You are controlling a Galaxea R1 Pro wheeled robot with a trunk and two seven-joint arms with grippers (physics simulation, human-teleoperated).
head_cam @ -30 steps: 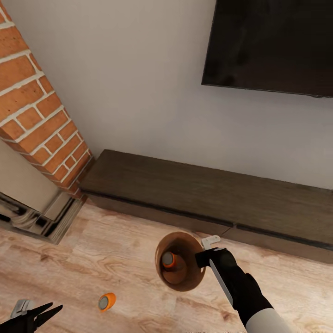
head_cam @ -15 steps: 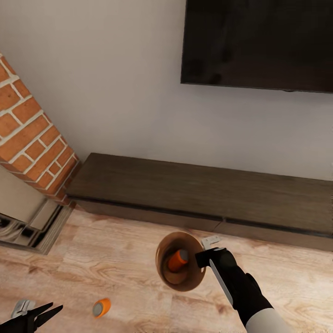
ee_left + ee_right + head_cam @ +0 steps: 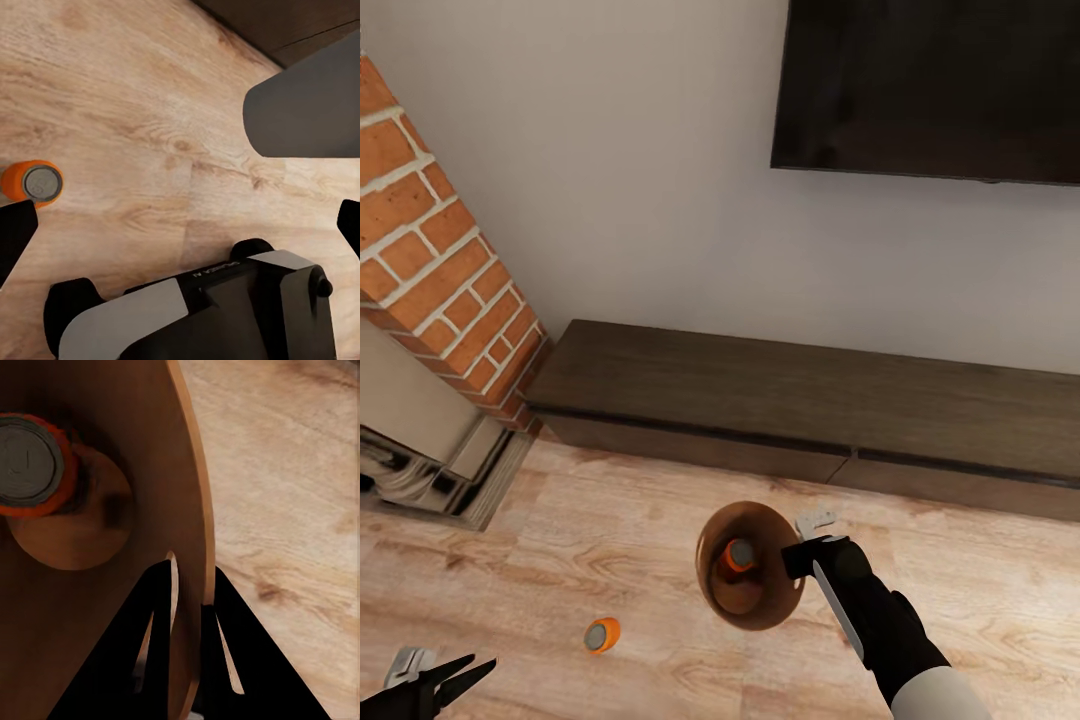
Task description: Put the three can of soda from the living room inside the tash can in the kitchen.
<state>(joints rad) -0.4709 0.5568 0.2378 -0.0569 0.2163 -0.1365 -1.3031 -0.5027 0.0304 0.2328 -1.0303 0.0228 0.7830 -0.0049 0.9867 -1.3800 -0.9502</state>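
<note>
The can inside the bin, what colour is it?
Orange, with a grey top. The can shows best in the right wrist view, standing in the bin.

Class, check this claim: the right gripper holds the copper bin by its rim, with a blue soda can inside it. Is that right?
Not quite. The right gripper does clamp the bin's rim, but the soda can inside is orange, not blue, as the right wrist view shows.

We read this as home living room: black television (image 3: pixel 930 90) wall-mounted at 1 o'clock, long dark low cabinet (image 3: pixel 800 410) beneath, brick chimney (image 3: pixel 430 250) at 10 o'clock, wood plank floor (image 3: pixel 560 560).
</note>
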